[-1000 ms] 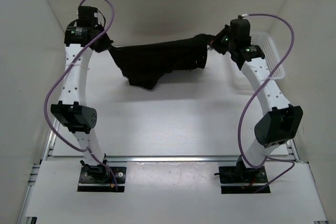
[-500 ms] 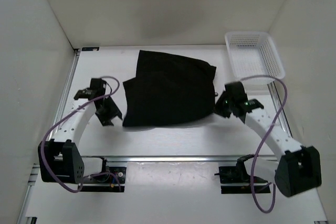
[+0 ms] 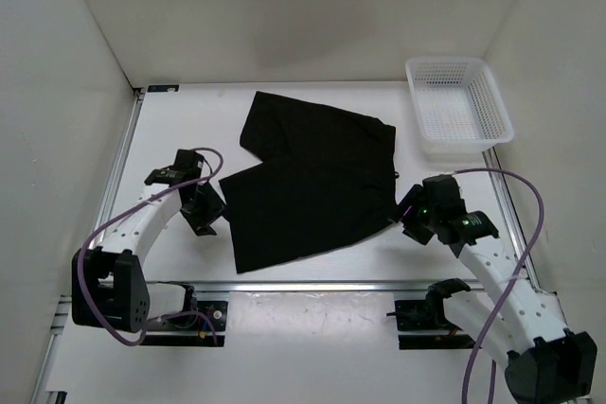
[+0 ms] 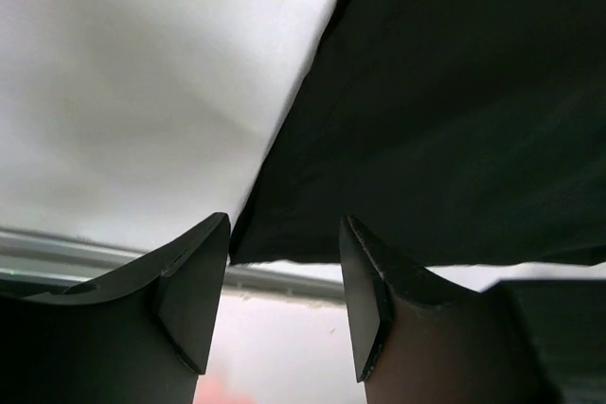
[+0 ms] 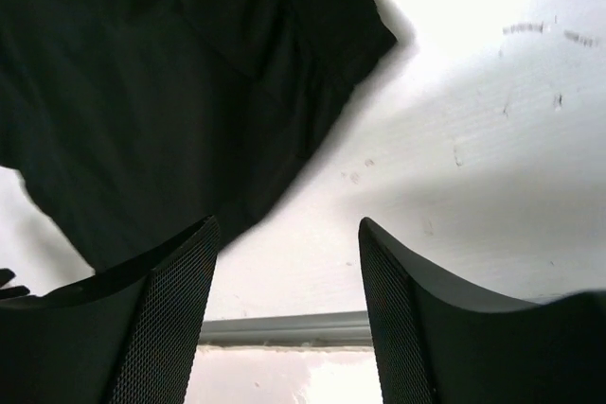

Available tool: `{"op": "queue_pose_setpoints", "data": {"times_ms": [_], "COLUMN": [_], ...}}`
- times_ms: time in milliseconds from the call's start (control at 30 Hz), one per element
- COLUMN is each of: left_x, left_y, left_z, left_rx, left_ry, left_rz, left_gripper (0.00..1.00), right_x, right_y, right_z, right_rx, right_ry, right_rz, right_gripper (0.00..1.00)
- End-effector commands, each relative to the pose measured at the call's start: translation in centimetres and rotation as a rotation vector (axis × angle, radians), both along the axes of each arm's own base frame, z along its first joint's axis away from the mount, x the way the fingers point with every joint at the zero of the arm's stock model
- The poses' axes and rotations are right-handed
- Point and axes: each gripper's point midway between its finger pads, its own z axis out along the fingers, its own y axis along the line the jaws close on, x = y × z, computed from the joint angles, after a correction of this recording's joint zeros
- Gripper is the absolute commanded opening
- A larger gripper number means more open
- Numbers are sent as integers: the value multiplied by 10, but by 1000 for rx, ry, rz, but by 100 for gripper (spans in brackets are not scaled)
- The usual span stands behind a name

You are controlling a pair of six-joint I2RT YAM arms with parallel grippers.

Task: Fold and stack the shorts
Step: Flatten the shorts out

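white table (image 3: 189, 125), plain white walls (image 3: 284, 16) on three sides, soft even light

Black shorts (image 5: 180, 73) lying flat on white table (image 5: 492, 139), right gripper (image 5: 287, 229) parted above the table beside their edge

One shorts (image 3: 308, 182), one basket (image 3: 459, 61), two hands: left hand (image 3: 210, 211), right hand (image 3: 408, 216).

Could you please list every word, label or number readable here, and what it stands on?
None readable: the plain black fabric shorts and the white plastic mesh basket show no text; faint marks on the white table are too blurred to read.
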Motion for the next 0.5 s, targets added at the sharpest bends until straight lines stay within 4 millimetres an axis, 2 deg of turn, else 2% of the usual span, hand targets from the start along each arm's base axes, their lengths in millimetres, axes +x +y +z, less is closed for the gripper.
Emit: {"op": "queue_pose_setpoints", "data": {"times_ms": [0, 67, 133, 167, 233, 267, 300, 333, 367, 467], "left_x": [-11, 5, 21, 39, 51, 64, 65, 69, 79, 98], "left_y": [-9, -9, -6, -8, -9, -8, -11, -12, -13, -11], "left_z": [-13, -5, 0, 15, 13, 21, 20, 12, 18, 17], "left_rx": [-17, -9, 20, 20, 51, 63, 65, 72, 74, 108], "left_ry": [42, 5, -15, -64, -46, -73, -57, -31, -53, -52], "left_rz": [10, -2, -23, -46, -74, -81, -91, -102, -119, -151], "left_gripper": [61, 60, 59, 59, 57, 57, 57, 58, 59, 60], "right_x": [2, 14, 26, 37, 48, 53, 59, 64, 64, 79], "right_y": [7, 5, 3, 3, 0, 0, -2, -6, -9, -15], "right_z": [-12, -5, -3, 6, 4, 2, 5, -3, -8, -5], "right_rx": [17, -13, -53, -59, -106, -117, -125, -143, -154, -159], "right_ry": [39, 37, 32, 5, 11, 13, 13, 46, 64, 48], "right_rz": [24, 34, 41, 30, 36, 29, 28, 13, 14, -3], "right_gripper": [66, 66, 61, 58, 53, 51, 51, 51, 57, 59]}}
